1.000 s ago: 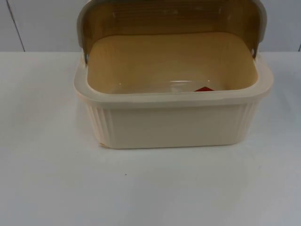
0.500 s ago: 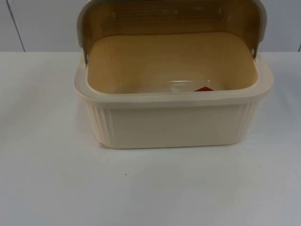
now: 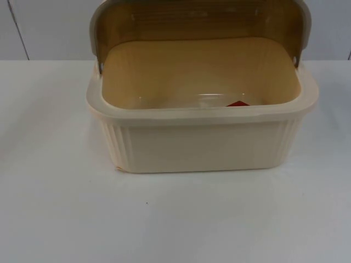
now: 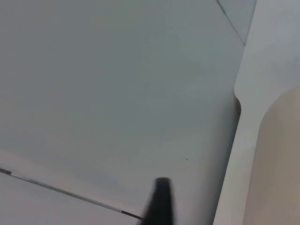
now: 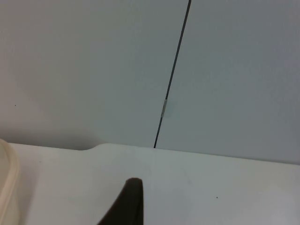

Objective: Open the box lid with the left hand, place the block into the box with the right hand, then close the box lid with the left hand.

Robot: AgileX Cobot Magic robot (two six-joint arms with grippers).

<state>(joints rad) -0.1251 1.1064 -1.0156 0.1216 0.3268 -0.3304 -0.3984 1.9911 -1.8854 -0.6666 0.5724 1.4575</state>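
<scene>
A cream ribbed box (image 3: 203,145) stands in the middle of the white table in the top view. Its brown translucent lid (image 3: 200,22) is swung up and back, upright behind the opening. A corner of the red block (image 3: 238,103) peeks over the front rim, lying on the box floor toward the right. My left gripper (image 4: 159,204) hangs off to the box's left, with the cream box wall (image 4: 279,168) beside it. My right gripper (image 5: 126,206) is over bare table by the wall, a sliver of the box rim (image 5: 5,180) close by. Both arms wait away from the box.
The grey partition wall (image 3: 49,27) closes the table right behind the box. White table top (image 3: 175,219) stretches free in front of the box and on both of its sides.
</scene>
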